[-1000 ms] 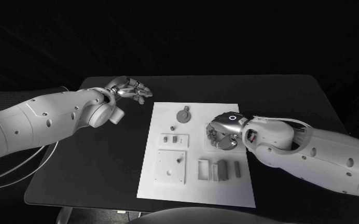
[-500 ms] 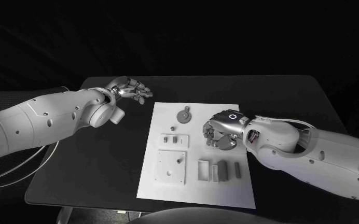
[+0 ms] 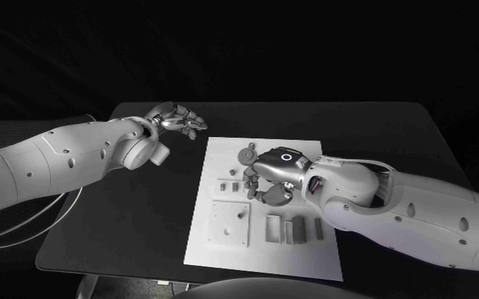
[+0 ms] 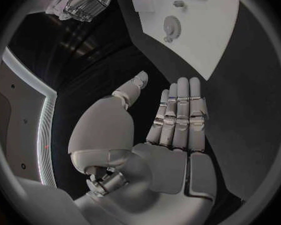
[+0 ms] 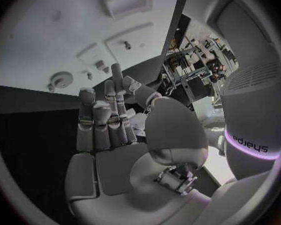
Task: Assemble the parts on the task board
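White task board (image 3: 225, 257) is lying in the lower middle of the head view, grey parts (image 3: 228, 223) resting on it. Right hand (image 3: 268, 178) is hovering over the board's centre, fingers curled, grasping something. Left hand (image 3: 176, 119) is hanging at upper left, off the board, fingers extended and released. Round disc part (image 3: 243, 154) is sitting near the board's top edge.

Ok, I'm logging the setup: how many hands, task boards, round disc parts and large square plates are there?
Hands: 2 (left hand, right hand)
Task board: 1
Round disc part: 1
Large square plate: 1
Total: 5
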Tool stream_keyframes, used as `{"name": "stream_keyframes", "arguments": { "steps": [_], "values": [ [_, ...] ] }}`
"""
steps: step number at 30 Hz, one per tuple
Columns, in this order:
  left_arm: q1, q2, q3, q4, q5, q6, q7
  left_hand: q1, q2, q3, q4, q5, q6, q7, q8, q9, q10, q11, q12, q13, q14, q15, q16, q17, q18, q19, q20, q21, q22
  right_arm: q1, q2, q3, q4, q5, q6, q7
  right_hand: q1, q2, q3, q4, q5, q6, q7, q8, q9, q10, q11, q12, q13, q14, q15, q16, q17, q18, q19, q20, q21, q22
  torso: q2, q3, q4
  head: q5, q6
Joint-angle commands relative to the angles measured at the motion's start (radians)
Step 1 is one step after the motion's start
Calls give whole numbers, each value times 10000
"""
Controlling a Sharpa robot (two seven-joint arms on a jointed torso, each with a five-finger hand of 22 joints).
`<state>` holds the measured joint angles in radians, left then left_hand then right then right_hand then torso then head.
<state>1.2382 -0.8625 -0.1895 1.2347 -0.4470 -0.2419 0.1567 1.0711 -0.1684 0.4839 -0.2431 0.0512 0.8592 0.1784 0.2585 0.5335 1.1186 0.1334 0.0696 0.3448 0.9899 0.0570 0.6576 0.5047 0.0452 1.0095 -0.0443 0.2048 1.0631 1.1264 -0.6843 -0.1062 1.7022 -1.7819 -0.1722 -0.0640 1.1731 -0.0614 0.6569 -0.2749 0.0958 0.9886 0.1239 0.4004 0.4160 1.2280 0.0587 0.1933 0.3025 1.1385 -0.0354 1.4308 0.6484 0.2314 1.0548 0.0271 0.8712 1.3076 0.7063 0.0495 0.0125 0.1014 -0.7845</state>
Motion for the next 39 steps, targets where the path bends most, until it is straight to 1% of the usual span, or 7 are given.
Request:
{"name": "stream_keyframes", "arguments": {
  "steps": [1,7,11,20,24,30,39],
  "values": [
    [8,47,6,7,15,127,133,87,26,12,-23,-15,-7,14,28,-17,-18,38,10,-13,63,-4,-51,20,155,60,27,-70,9,-165,338,-8,-73,180,22,398,-8,101,17,-46,47,77,-20,34,130,113,72,33,6,21,-69,-58,-12,304,38,-33,40,161,2,-13,2,48,-5],
    [8,104,7,-5,15,144,131,88,28,12,-23,-14,-7,13,28,-18,-21,40,9,-15,64,-3,-56,27,155,60,27,-72,11,-603,1039,-70,-378,153,46,575,-16,125,23,-65,46,72,-18,26,132,111,70,27,2,25,-73,-63,-12,304,42,-38,39,158,4,-11,15,138,-40],
    [8,111,7,-1,15,150,127,87,30,11,-23,-14,-7,13,29,-19,-23,41,8,-18,63,-3,-60,32,154,60,28,-73,11,-850,1362,-179,-598,204,186,634,-29,147,24,-77,45,66,-15,20,134,111,70,23,-1,26,-74,-67,-12,304,44,-40,37,157,3,-14,10,198,-48],
    [8,152,8,-4,15,165,126,88,31,10,-23,-14,-7,12,29,-19,-25,42,7,-21,64,-3,-67,40,154,59,28,-76,13,-1063,1789,-486,-1007,-43,225,649,-40,163,25,-95,44,60,-13,13,136,109,69,17,-5,24,-75,-73,-12,304,43,-43,34,155,3,-8,5,294,-100],
    [8,159,8,-5,15,180,123,87,31,10,-23,-15,-8,11,29,-20,-25,43,7,-22,64,-2,-70,44,154,59,29,-77,13,-1106,1896,-523,-1169,-218,267,576,-43,164,24,-102,43,58,-12,11,136,108,69,15,-7,24,-75,-74,-12,304,42,-43,33,155,0,-3,18,321,-122],
    [8,154,8,-17,15,181,121,87,33,9,-23,-15,-8,11,30,-20,-26,43,7,-24,64,-2,-75,50,153,59,29,-79,14,-1135,1999,-532,-1305,-468,214,505,-46,164,24,-110,43,56,-12,8,137,107,69,12,-8,22,-75,-76,-11,304,40,-44,33,155,1,-6,-2,362,-142],
    [8,153,8,-20,15,204,113,85,36,7,-21,-15,-9,12,30,-21,-27,44,6,-27,64,-1,-82,59,153,59,30,-81,16,-1156,2075,-565,-1423,-757,173,474,-45,160,25,-121,43,56,-12,6,139,107,69,11,-10,21,-76,-77,-10,304,39,-46,32,156,1,-7,6,394,-164]
  ]
}}
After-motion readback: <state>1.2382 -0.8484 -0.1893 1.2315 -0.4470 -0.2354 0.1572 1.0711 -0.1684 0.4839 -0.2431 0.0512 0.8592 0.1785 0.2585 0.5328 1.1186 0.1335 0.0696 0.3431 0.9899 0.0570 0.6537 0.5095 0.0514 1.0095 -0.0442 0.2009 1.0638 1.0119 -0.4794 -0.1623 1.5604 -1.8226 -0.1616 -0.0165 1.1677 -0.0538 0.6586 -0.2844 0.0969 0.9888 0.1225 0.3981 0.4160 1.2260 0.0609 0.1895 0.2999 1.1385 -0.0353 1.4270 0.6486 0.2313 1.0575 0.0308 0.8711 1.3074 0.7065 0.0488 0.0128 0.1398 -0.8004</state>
